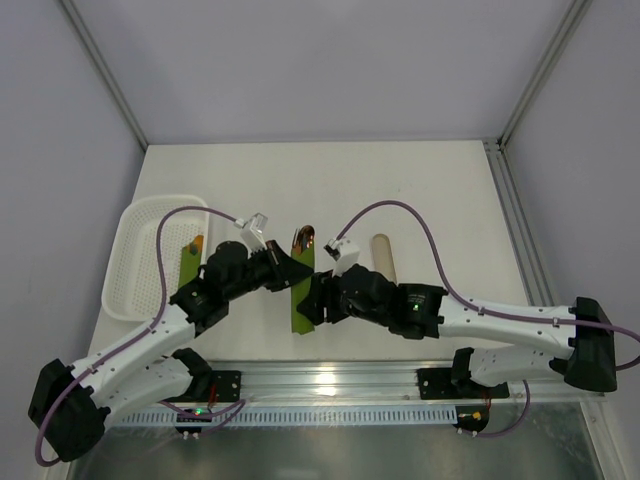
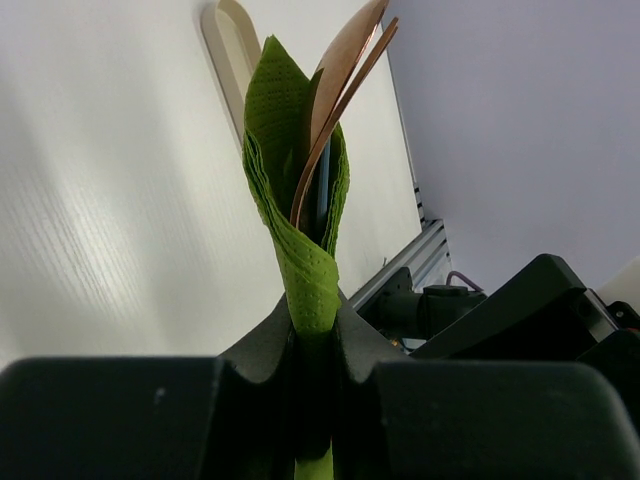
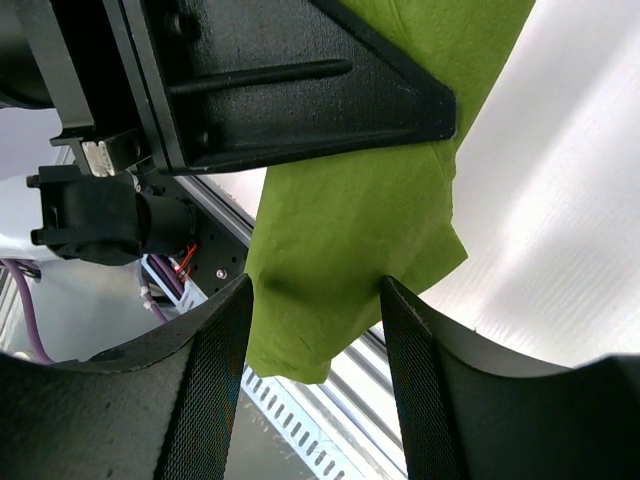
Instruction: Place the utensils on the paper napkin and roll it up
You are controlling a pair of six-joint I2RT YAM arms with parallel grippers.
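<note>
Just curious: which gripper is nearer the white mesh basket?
Left. The left gripper, clamping the napkin, is just right of the basket; the right gripper stands open beyond the napkin, farther off.

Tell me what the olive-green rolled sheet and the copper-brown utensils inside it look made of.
Olive-green rolled sheet: thin paper, matte, with a fine dimpled emboss and soft creases. Copper-brown utensils: probably polished metal; thin, rigid, with smooth glossy reflections.
</note>
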